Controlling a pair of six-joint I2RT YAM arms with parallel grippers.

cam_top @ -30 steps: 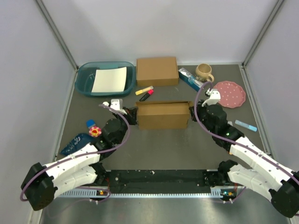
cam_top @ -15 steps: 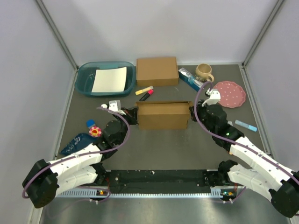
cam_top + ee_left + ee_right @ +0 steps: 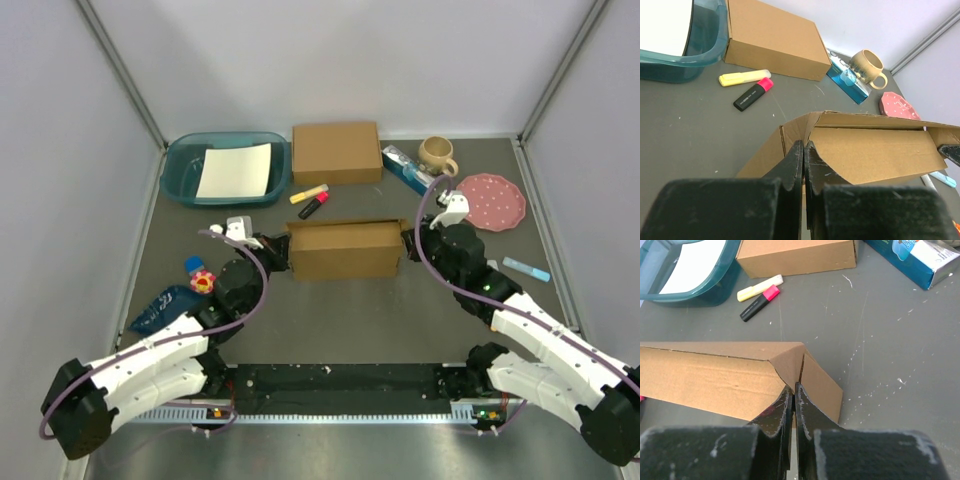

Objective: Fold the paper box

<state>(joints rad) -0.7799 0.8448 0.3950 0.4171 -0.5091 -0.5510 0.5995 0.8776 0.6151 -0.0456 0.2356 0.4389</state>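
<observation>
The paper box (image 3: 345, 250) is brown cardboard, folded up into a long shallow box at the middle of the table. My left gripper (image 3: 281, 250) is shut on the side wall at the box's left end; in the left wrist view the jaws (image 3: 804, 150) pinch the cardboard edge of the paper box (image 3: 875, 150). My right gripper (image 3: 408, 243) is shut on the wall at the box's right end; in the right wrist view it (image 3: 793, 392) clamps the corner flap of the paper box (image 3: 715, 377).
A second closed brown box (image 3: 336, 152) stands behind. A teal tub (image 3: 222, 168) with white paper is at back left. Yellow and red markers (image 3: 311, 198), a blue carton (image 3: 405, 168), a mug (image 3: 436, 154), a pink plate (image 3: 491, 201) and a toy (image 3: 201, 278) lie around.
The left arm has drawn back to the left and away a little, with the box's left end; the box has shifted slightly. The right arm has barely moved.
</observation>
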